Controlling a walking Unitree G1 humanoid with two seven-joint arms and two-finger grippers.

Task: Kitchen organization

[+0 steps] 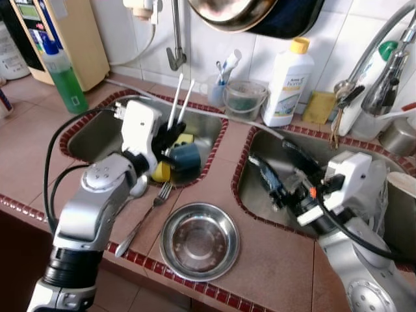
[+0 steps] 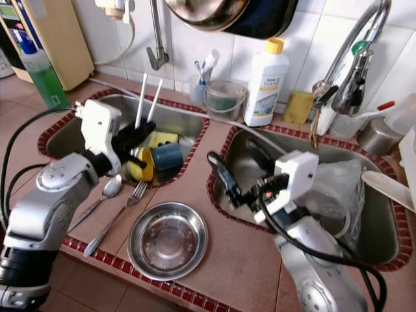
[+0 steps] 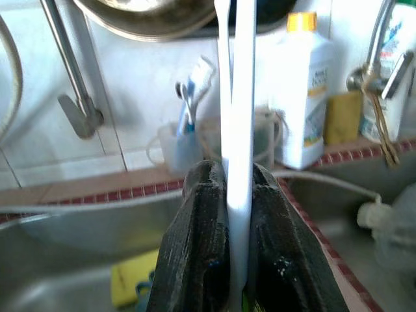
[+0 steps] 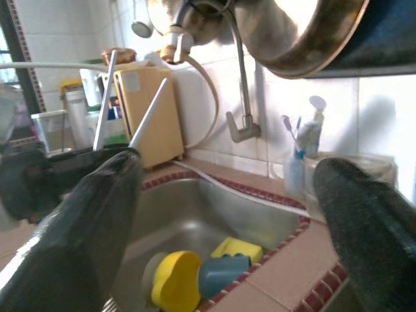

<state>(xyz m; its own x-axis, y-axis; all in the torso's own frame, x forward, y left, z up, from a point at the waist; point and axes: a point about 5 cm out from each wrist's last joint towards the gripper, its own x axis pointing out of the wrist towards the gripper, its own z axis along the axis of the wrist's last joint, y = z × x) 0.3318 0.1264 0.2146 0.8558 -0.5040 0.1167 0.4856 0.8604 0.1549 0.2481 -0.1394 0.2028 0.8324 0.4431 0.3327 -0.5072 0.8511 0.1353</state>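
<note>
My left pincer [image 1: 170, 135] pinches two white chopsticks [image 1: 177, 101] above the left sink [image 1: 97, 140]. They look light, stiff, slippery; gripping low seems best. My right pincer [image 1: 276, 172] is spread wide.

Left sink [image 1: 97, 140]: we see cups [image 1: 185, 161] inside.
Counter: bowl [image 1: 199, 242] before sinks, fork [image 1: 144, 218] left of it.
Right sink [image 1: 260, 195]: right of left sink.
</note>
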